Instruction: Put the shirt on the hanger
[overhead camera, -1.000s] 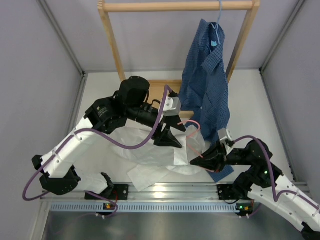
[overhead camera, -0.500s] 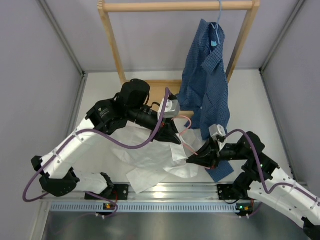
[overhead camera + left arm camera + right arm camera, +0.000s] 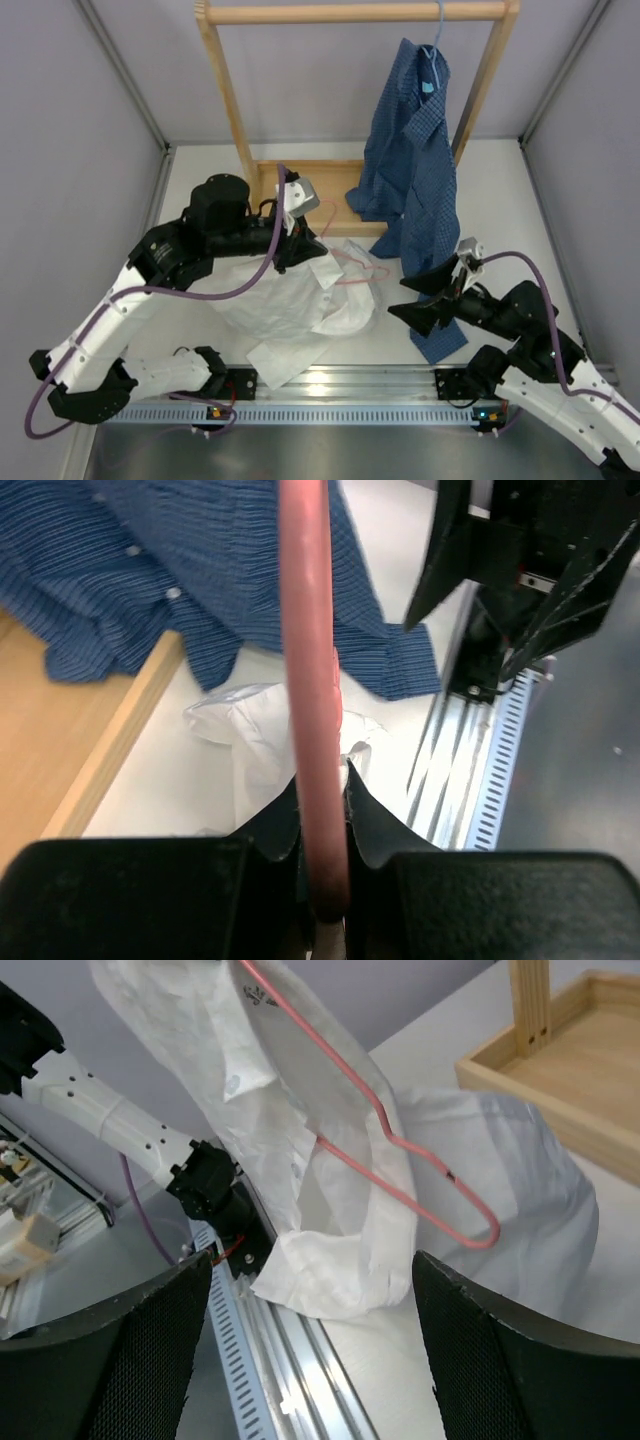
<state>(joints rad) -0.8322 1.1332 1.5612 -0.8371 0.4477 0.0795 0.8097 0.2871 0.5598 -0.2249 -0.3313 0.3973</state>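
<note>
Closest to you, the right tool (image 3: 397, 298) has just let go. A second ago it was pinched shut over the front of the shirt. Now its jaws stand wide with nothing between them, and it has backed off toward the right side of the tabletop (image 3: 500, 200).

The white shirt (image 3: 285, 305) lies crumpled between the two arms, and its far side is drawn up toward the left arm.

Just beyond, the left tool (image 3: 322, 810) has closed and pulled back to the left. It is clamped tight on the pink wire hanger (image 3: 305, 630), so that arm now carries the hanger alone. I judge the right arm is free to take the fabric and work it over the wire. The shirt does not look seated on the hanger yet.

The left wrist view settles the grip, with the wire pinched between the jaws. From overhead the arm hides that contact.

The right wrist view shows the wire running along a raised fold of white cloth, with a bent corner of the hanger sticking out clear at its lower end. Whether the wire sits inside the collar or only against it, you cannot tell.

Farthest back, the dark blue checked shirt (image 3: 415, 170) hangs from the wooden rack (image 3: 350, 12) on a light blue hanger (image 3: 432, 50).
</note>
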